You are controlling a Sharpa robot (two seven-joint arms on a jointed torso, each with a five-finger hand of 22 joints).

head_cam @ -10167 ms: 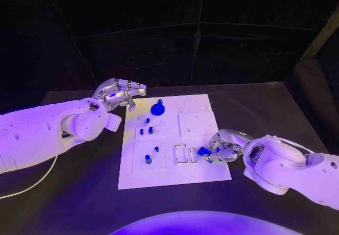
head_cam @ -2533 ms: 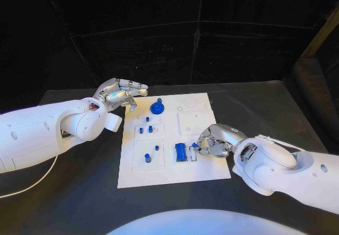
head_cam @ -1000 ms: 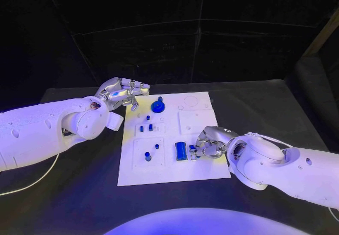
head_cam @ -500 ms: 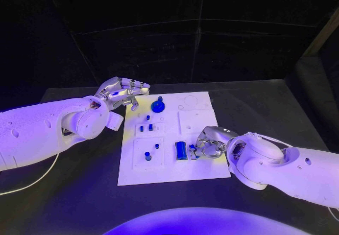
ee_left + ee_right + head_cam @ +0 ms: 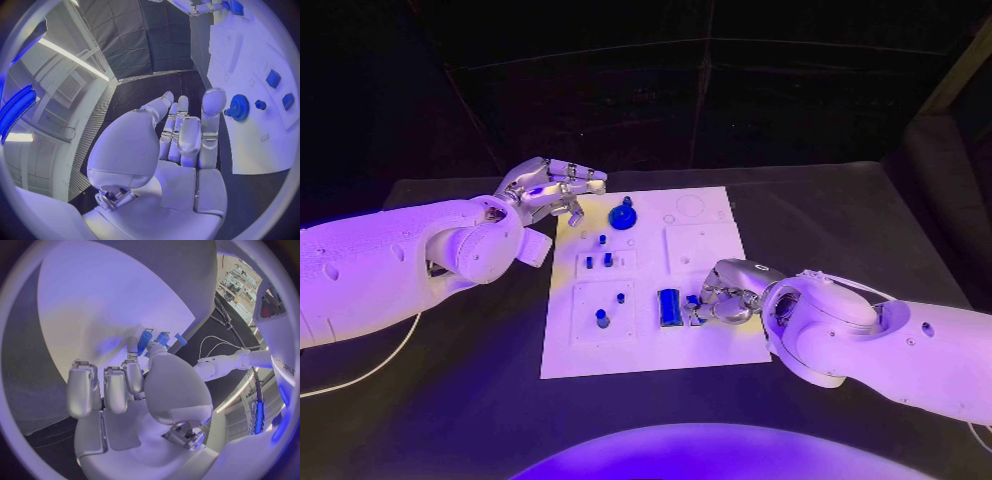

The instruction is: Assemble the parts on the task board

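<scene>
The white task board (image 5: 711, 345) lies mid-table. A blue gear (image 5: 622, 215) (image 5: 238, 106) sits at its far end, with several small blue pegs (image 5: 600, 319) standing in the left-hand blocks. One long blue bar (image 5: 669, 306) lies seated in a slot near the middle. Beside it is a second blue bar (image 5: 692, 303) (image 5: 161, 337), pinched between thumb and fingertip of my right hand (image 5: 727, 293) (image 5: 137, 385); its other fingers are curled in. My left hand (image 5: 554, 188) (image 5: 181, 135) hovers at the board's far left corner, holding nothing, fingers loosely extended toward the gear.
The board (image 5: 106, 305) has a blank white square block (image 5: 701, 248) on its right half and a round recess (image 5: 687, 210) at the far end. Black table (image 5: 848, 220) surrounds it, with dark walls behind.
Since ten seconds ago my right hand has moved left from the board's right edge to the slots, and a blue bar now lies in the left slot. Over the last second nothing visibly moved.
</scene>
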